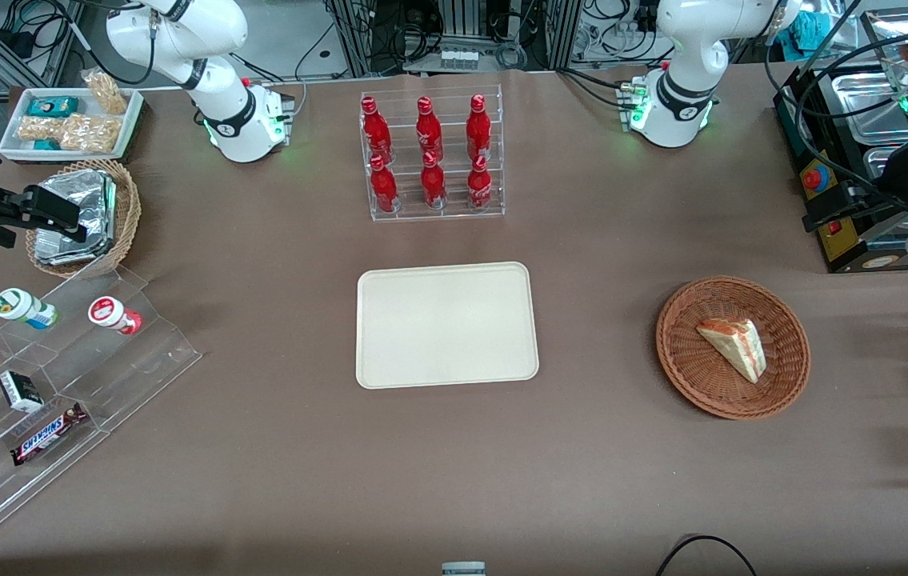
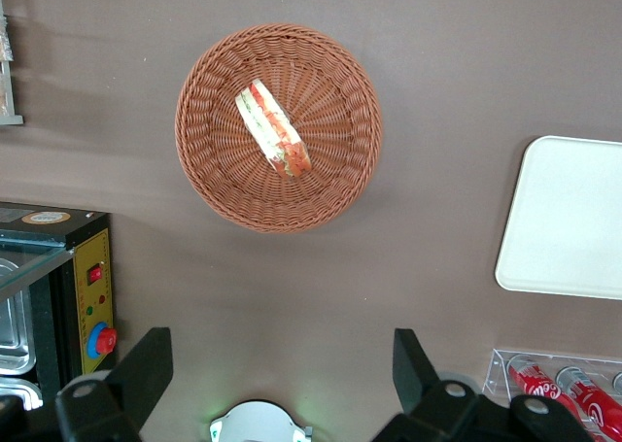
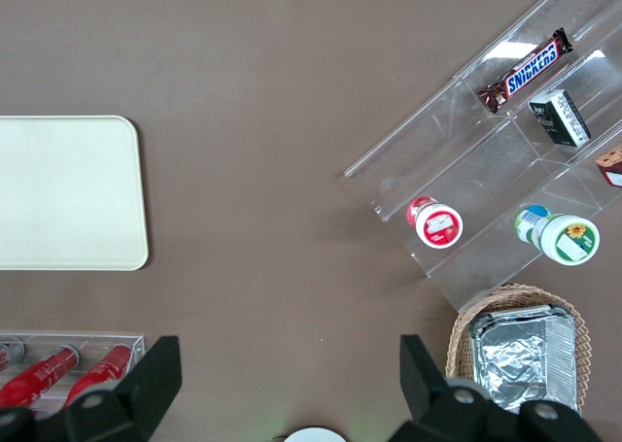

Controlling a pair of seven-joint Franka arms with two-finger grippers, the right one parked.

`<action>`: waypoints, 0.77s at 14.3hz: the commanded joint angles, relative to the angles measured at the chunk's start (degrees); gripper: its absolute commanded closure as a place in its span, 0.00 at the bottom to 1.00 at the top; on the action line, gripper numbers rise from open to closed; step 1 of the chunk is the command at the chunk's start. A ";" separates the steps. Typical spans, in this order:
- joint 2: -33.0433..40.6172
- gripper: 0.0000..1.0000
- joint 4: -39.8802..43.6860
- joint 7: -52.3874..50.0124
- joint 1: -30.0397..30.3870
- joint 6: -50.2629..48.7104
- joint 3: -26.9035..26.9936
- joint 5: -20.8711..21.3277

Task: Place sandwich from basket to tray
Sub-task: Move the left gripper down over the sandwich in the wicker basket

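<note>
The sandwich (image 1: pixel 734 346) (image 2: pixel 272 131), a pale wedge with red and green filling, lies in the reddish-brown round basket (image 1: pixel 694 376) (image 2: pixel 330 180) toward the working arm's end of the table. The cream tray (image 1: pixel 446 324) (image 2: pixel 573 219) sits bare at the table's middle, a good gap from the basket. My left gripper (image 2: pixel 282 343) (image 1: pixel 826 212) hangs high above the table, farther from the front camera than the basket and well apart from it. Its fingers are spread wide, open, with nothing between them.
A clear rack of red bottles (image 1: pixel 431 156) stands farther from the front camera than the tray. A black control box with a red button (image 1: pixel 822 180) (image 2: pixel 92 296) sits near my gripper. Toward the parked arm's end are a tan basket of foil packets (image 1: pixel 86 216), a white snack tray (image 1: pixel 70 120) and acrylic snack steps (image 1: pixel 62 376).
</note>
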State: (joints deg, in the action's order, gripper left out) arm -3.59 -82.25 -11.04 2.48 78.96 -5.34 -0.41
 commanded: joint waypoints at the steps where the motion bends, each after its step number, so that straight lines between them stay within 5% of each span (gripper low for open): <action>1: 1.22 0.00 -2.38 1.63 -0.72 0.75 0.77 -0.21; 5: 0.43 0.00 -12.02 2.08 -0.37 4.07 0.94 0.32; 11: -1.59 0.00 -31.28 1.99 -0.28 31.73 1.12 4.00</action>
State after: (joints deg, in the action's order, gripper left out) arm -5.87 -108.14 -9.72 2.45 104.15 -4.60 1.21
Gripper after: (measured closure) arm 0.000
